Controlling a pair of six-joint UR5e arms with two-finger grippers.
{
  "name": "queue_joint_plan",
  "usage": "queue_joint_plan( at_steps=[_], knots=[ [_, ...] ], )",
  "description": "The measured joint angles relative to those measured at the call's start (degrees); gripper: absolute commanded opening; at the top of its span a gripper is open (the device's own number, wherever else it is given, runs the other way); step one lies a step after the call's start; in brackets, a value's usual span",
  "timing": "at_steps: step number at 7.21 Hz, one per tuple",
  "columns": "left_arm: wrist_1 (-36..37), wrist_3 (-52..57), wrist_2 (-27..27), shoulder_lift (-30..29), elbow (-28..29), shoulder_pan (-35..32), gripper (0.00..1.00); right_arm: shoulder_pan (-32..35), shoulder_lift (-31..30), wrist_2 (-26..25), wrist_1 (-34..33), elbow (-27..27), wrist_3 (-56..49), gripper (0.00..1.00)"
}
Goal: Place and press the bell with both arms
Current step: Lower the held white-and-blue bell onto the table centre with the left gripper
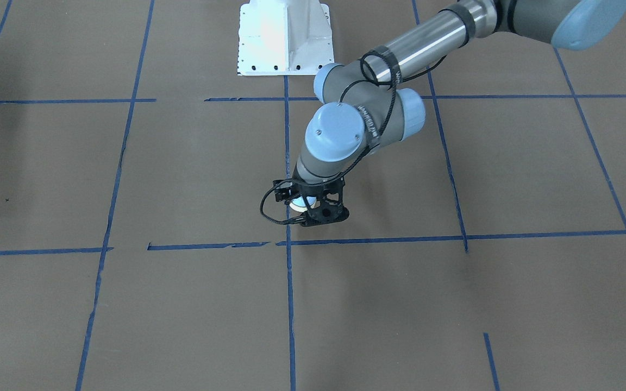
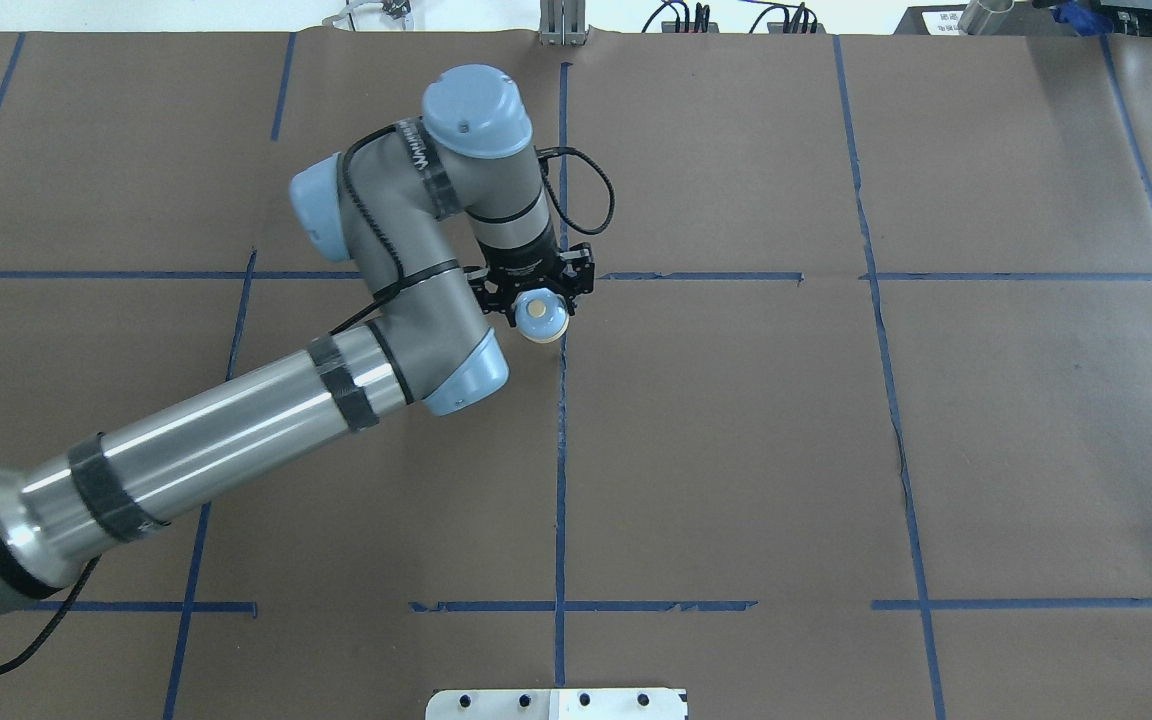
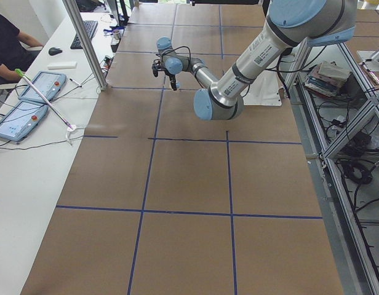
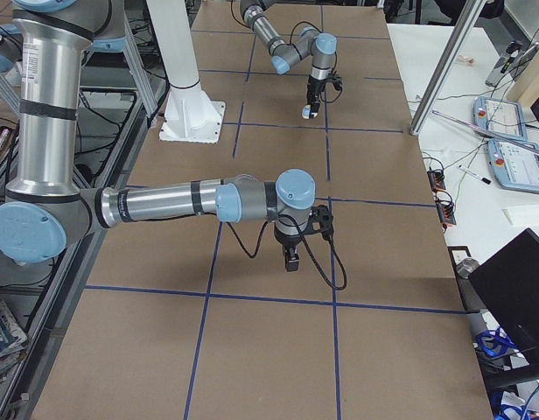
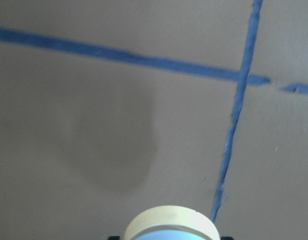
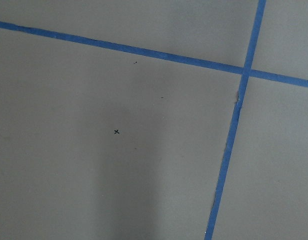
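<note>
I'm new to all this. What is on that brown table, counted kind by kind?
bell: 1
robot arms: 2 (left arm, right arm)
white base: 1
Total: 4

Light-blue bell (image 2: 547,324) upright, aloft in left gripper (image 2: 540,309)

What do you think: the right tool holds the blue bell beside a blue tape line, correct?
One thing is wrong: it is the left tool that holds the bell, beside a blue tape line. The overhead view shows it: the arm enters from its left.
</note>
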Motion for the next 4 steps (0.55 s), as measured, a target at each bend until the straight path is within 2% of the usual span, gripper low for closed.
queue_joint_plan(
  at_steps=[1, 3, 4],
  knots=[
    [-0.03, 1.06, 1.11, -3.25, 5.25, 0.33, 0.03, -0.61, 0.04, 0.34, 0.13, -0.02, 0.01, 1.0],
    [0.1, 1.12, 1.78, -4.92, 8.21, 0.85, 0.1, -0.95, 0.17, 0.55, 0.34, 0.01, 0.01, 1.0],
    [0.16, 0.27, 1.83, -5.11, 8.43, 0.93, 0.24, -1.01, 0.23, 0.59, 0.36, 0.01, 0.01, 1.0]
  ],
)
